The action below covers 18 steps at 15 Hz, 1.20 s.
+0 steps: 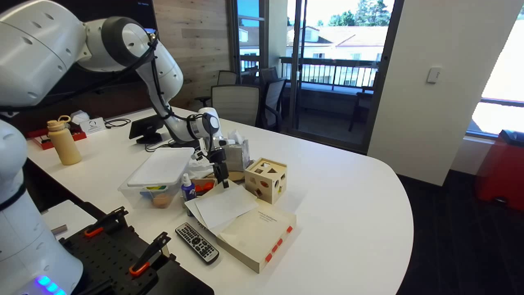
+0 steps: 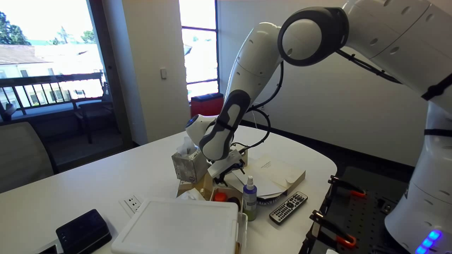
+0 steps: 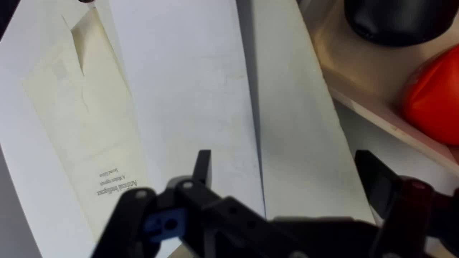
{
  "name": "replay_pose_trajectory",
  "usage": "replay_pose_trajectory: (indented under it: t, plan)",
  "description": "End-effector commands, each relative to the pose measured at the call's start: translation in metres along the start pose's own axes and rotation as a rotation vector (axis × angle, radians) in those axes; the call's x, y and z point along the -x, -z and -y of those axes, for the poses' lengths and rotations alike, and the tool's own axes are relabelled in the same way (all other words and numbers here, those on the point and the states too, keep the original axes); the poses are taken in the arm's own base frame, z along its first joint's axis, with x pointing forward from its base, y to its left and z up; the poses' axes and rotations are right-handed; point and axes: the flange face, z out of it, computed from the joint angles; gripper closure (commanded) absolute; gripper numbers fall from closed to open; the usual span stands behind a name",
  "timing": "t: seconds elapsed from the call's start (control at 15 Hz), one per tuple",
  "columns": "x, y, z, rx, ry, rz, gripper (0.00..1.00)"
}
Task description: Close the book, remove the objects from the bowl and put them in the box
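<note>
The book [image 1: 262, 233] lies open on the table at its cream title page, red tabs along one edge. Loose white sheets [image 1: 225, 205] cover part of it. My gripper [image 3: 283, 154] is open above the far side of the sheets, with nothing gripped. In the wrist view a paper edge runs between its fingers; the finger [image 3: 369, 175] on the right overlaps the outer paper edge, and contact cannot be told. Tan cardboard flaps, apparently the box [image 2: 204, 186], show beside the tissue box in an exterior view. The bowl and the objects are hidden or out of view.
Close to the gripper are a pale tray [image 3: 380, 122] with a red item [image 3: 435, 100] and a black one, a spray bottle [image 2: 250, 199], a wooden shape cube [image 1: 266, 180] and a tissue box [image 2: 190, 165]. A lidded plastic bin [image 1: 157, 176] and a remote [image 1: 197, 242] lie nearby.
</note>
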Motion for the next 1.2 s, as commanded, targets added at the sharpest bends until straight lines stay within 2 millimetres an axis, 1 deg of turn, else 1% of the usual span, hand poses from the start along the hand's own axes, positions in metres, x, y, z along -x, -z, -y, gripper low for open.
replay_pose_trajectory:
  t: [0.0, 0.6, 0.87, 1.13]
  plan:
    - [-0.004, 0.001, -0.008, 0.009, -0.01, 0.02, 0.0]
    - [-0.013, 0.012, -0.034, 0.018, -0.057, 0.008, 0.0]
    - [-0.016, 0.023, -0.047, 0.009, -0.072, -0.003, 0.0]
    - [-0.014, 0.034, -0.063, 0.009, -0.085, -0.003, 0.0]
